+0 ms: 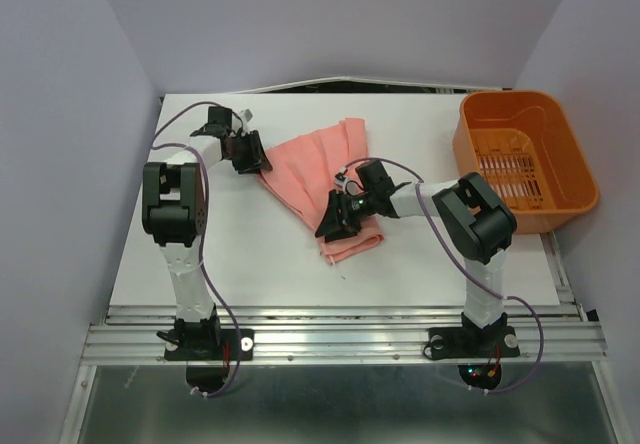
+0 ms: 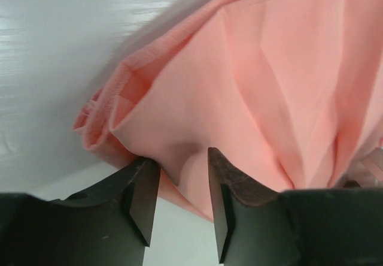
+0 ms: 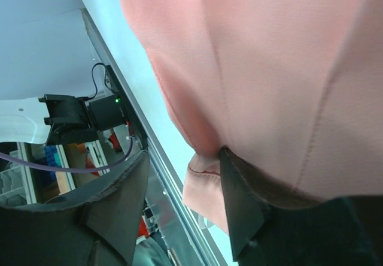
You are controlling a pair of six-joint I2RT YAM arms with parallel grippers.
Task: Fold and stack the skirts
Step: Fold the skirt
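Observation:
A salmon-pink pleated skirt (image 1: pixel 310 164) lies in the middle of the white table (image 1: pixel 190 254), folded over itself, with a thicker bundle at its near end. My left gripper (image 1: pixel 252 156) sits at the skirt's far-left corner. In the left wrist view its jaws (image 2: pixel 179 158) stand apart, with the skirt's (image 2: pixel 251 80) folded edge just at their tips and bare table between them. My right gripper (image 1: pixel 335 224) rests on the near bundle. In the right wrist view it (image 3: pixel 183 155) is open; the skirt (image 3: pixel 269 62) drapes over one finger (image 3: pixel 239 200) and a hemmed fold hangs in the gap.
An orange plastic basket (image 1: pixel 505 96) stands at the back right, partly over the table's right edge. The metal rail (image 1: pixel 340 339) with both arm bases runs along the near edge. Pale walls close in on the left, back and right.

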